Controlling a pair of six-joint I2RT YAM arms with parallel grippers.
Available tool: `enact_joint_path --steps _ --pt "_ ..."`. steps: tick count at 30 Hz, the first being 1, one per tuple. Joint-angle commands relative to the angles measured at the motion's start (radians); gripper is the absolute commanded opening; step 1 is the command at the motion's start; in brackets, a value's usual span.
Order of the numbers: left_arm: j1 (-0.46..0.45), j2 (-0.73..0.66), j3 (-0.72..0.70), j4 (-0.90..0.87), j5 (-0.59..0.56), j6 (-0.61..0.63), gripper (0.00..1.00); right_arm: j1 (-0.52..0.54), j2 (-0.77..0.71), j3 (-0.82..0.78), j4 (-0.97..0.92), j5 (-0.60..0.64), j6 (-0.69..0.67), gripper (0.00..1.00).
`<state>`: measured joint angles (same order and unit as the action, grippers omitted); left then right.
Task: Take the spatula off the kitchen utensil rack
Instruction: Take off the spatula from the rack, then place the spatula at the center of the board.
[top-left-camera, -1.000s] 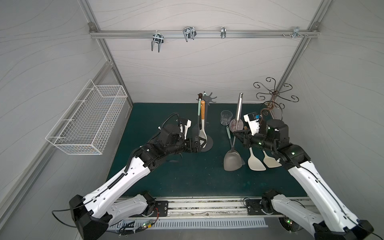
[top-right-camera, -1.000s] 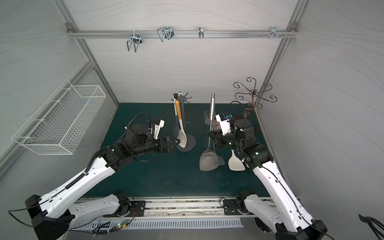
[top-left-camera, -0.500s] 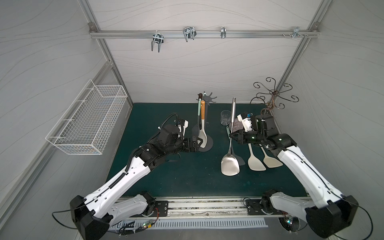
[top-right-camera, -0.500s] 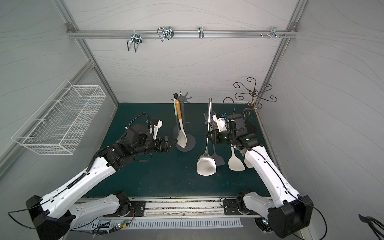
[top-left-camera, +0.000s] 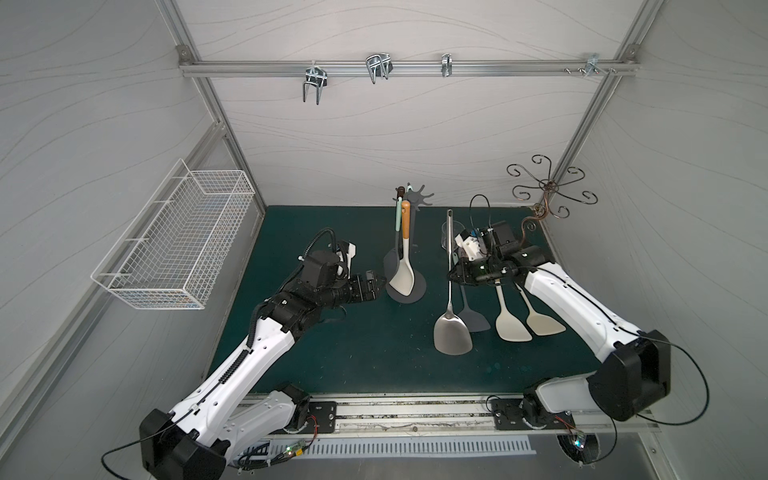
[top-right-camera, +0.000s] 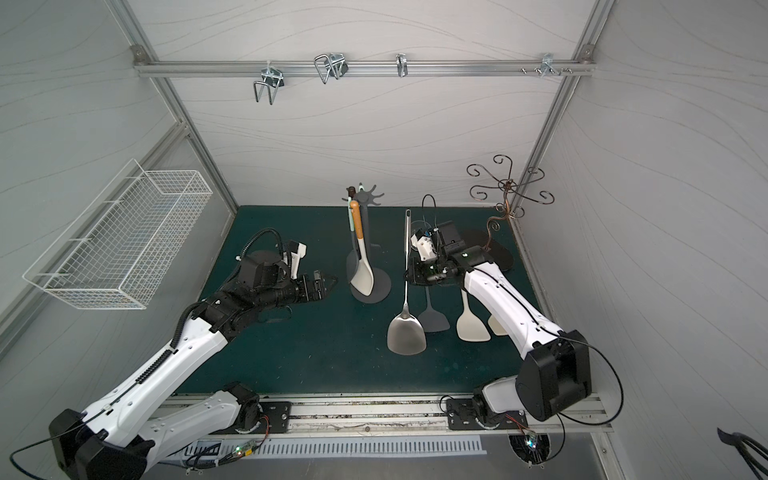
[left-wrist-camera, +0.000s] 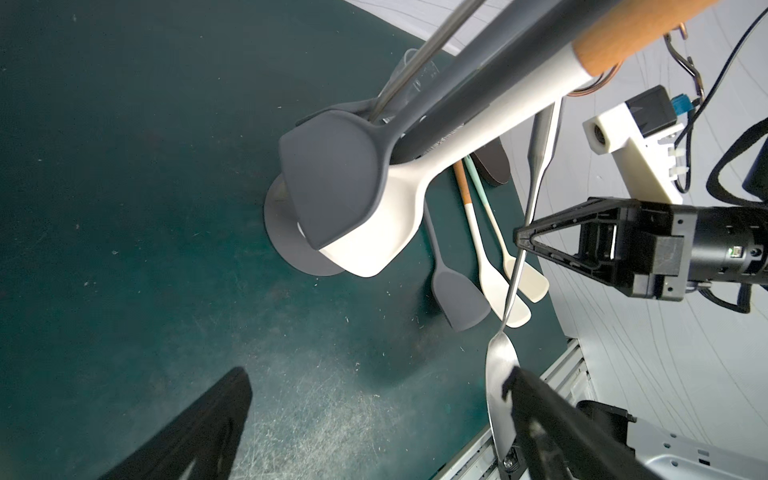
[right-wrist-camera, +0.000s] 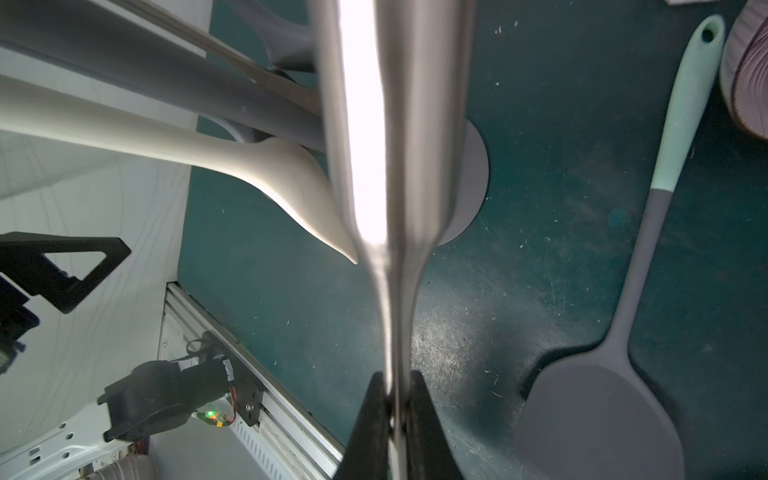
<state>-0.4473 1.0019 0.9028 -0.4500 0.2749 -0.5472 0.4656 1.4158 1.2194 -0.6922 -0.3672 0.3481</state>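
Kitchen utensil rack (top-left-camera: 419, 289), 3 to 5 o'clock: obstructed by the steel spatula (top-left-camera: 453, 338) in the right gripper (top-left-camera: 451, 276) and three flat-lying spatulas (top-left-camera: 513, 328) beyond. Left gripper (top-left-camera: 376, 286) occupies 9 o'clock; mat (top-left-camera: 332, 353) at 6 to 7 o'clock lies open.

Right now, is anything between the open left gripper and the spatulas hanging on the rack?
Nothing visible. The left gripper faces the kitchen utensil rack across bare mat. The grey spatula hangs on the gripper's side, partly covering the white spatula. The right gripper holds the steel spatula apart.
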Motion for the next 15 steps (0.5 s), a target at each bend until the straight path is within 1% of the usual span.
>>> enact_joint_path --steps 1,6,15 --pt "0.042 -0.016 -0.011 0.037 0.053 -0.016 1.00 0.016 0.049 0.051 -0.042 0.011 0.001 0.00" --pt "0.064 -0.022 -0.012 0.029 0.059 -0.010 1.00 0.026 0.139 0.072 -0.063 0.015 0.013 0.00" --pt "0.068 -0.022 -0.015 0.044 0.064 -0.015 1.00 0.047 0.282 0.104 -0.070 0.098 0.007 0.00"
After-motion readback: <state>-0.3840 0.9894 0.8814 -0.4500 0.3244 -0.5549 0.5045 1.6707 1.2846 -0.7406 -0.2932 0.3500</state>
